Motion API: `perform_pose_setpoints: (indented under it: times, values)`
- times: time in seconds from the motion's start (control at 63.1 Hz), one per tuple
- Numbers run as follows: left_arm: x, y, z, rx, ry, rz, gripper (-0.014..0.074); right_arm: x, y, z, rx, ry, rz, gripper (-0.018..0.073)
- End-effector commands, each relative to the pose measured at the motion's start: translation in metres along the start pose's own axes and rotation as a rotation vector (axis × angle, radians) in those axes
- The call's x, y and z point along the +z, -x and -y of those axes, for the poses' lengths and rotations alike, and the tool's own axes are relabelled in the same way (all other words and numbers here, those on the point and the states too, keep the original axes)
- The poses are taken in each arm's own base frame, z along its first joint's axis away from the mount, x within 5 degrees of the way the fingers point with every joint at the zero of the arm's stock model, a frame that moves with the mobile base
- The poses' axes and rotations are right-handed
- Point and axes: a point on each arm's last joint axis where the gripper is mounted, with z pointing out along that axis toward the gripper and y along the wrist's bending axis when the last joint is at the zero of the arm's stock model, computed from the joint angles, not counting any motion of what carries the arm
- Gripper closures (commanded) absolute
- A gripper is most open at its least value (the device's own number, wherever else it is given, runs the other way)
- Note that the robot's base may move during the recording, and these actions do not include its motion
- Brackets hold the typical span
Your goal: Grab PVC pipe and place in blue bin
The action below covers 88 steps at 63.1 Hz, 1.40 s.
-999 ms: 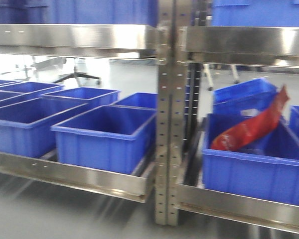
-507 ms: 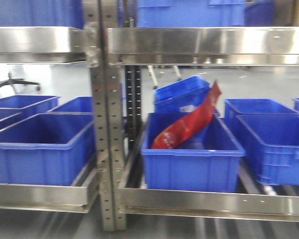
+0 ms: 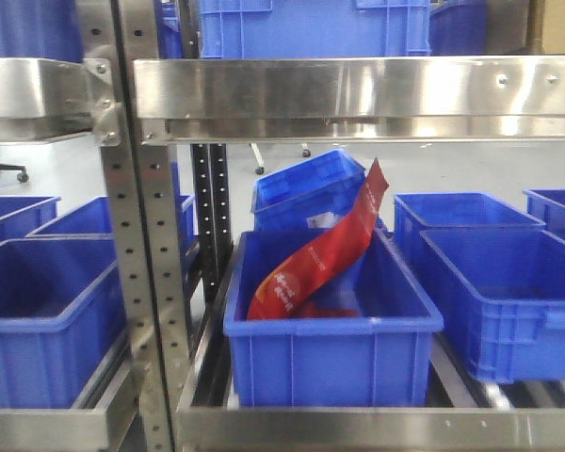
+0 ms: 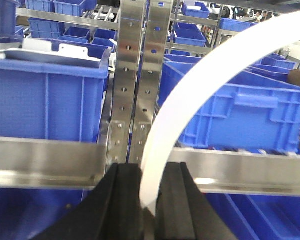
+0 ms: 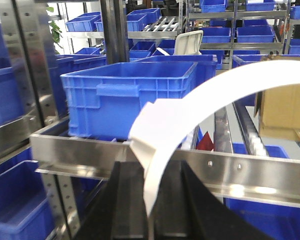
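Note:
In the left wrist view my left gripper (image 4: 150,172) is shut on the lower end of a white curved PVC pipe (image 4: 190,85) that arcs up and to the right. In the right wrist view my right gripper (image 5: 152,172) is shut on another white curved PVC pipe (image 5: 210,90), which has a flat squared tab near the jaws and also arcs to the right. In the front view a blue bin (image 3: 330,353) stands in the middle of the lower shelf. Neither gripper nor pipe shows in the front view.
A red packet (image 3: 320,250) leans inside the middle bin. More blue bins (image 3: 508,292) sit to its right and left (image 3: 38,320). A steel upright post (image 3: 137,264) and an upper shelf rail (image 3: 358,89) frame the bay. A cardboard box (image 5: 285,110) shows at the right.
The front view has shifted to the right along the rack. The upright post has slid to the left of the picture and the bin with the red packet has come from the right to the middle.

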Motion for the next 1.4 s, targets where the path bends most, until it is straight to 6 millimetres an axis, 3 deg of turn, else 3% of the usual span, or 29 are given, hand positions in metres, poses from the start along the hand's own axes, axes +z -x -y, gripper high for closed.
perform_pose_setpoints:
  times: [0.0, 1.38]
  values:
    - [-0.0013, 0.0032, 0.0003, -0.008, -0.004, 0.034, 0.0708, 0.0, 0.0025, 0.0, -0.006, 0.0, 0.025, 0.0727]
    - [-0.0013, 0.0034, 0.0003, -0.008, -0.004, 0.036, 0.0708, 0.0, 0.0025, 0.0, -0.006, 0.0, 0.025, 0.0727]
